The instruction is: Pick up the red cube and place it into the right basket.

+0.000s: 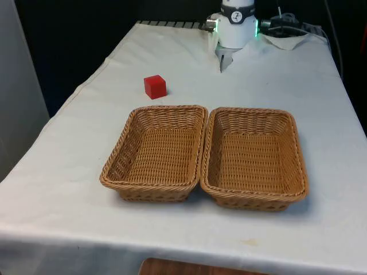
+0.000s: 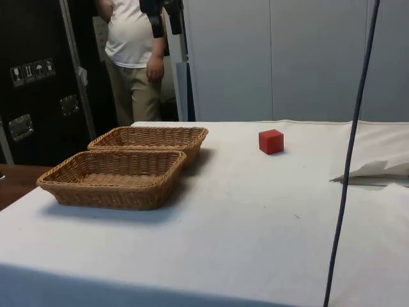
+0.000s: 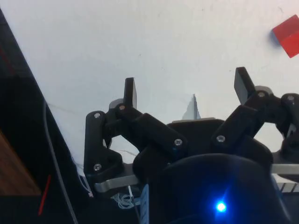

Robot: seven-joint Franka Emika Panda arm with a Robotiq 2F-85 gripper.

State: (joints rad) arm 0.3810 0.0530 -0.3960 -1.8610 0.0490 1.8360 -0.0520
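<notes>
Reaching the red cube (image 1: 155, 86) is the step in hand, and nothing has been grasped so far: the gripper (image 3: 187, 88) hangs high above the white cloth (image 1: 69, 154) with its jaws spread wide and bare cloth between them. Taking the left basket (image 1: 155, 153) as the landmark, the cube sits alone on the cloth just beyond that basket's far rim, towards the front view's left corner of it and clearly apart from the wicker. The right basket (image 1: 253, 158) stands side by side with the left one, their long rims touching or nearly so, and holds nothing.

To do this well, I judge the arm should travel over until the cube lies midway between the fingers (image 3: 130, 91), then turn the wrist so the pads meet two flat faces squarely (in the wrist view the cube looks rotated against the finger line, so an uncorrected close could catch it on its corners and twist it). A straight descent, a close low on the block and a lift well above the basket rims should follow; the carry has to cross the left basket or go round it, so height matters before any sideways move.

A person (image 2: 136, 51) stands beyond the baskets in the side view. On a dark case (image 2: 32, 89) nearby small white handling symbols show, too small to read; a round logo shows on the robot's white base, but no legible writing appears elsewhere.
</notes>
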